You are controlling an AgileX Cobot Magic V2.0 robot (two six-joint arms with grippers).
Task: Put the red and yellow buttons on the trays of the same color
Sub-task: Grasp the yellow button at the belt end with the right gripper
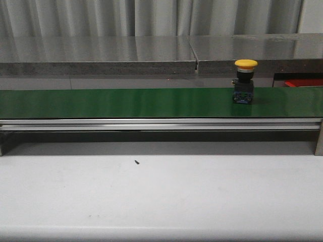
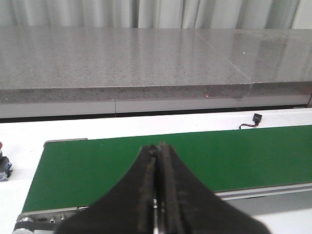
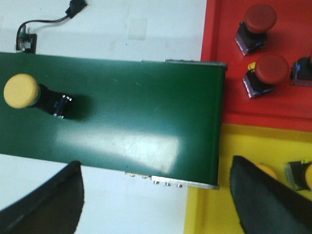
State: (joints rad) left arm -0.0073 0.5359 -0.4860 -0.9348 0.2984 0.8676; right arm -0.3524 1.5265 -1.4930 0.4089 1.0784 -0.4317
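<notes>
On the green conveyor belt (image 1: 126, 102), toward its right end, you have one yellow button (image 1: 245, 80) standing upright; past the belt's end sit the red tray (image 3: 273, 105) with red buttons (image 3: 260, 19) and the yellow tray (image 3: 214, 214) beside it; your left gripper (image 2: 157, 161) is pressed together, empty; your right gripper (image 3: 156, 195) is spread wide above the belt's end.

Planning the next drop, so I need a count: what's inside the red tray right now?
Right wrist view: the red tray holds two red buttons, and a third item is cut off at the frame edge. The tray runs out of frame, so no full count.
</notes>
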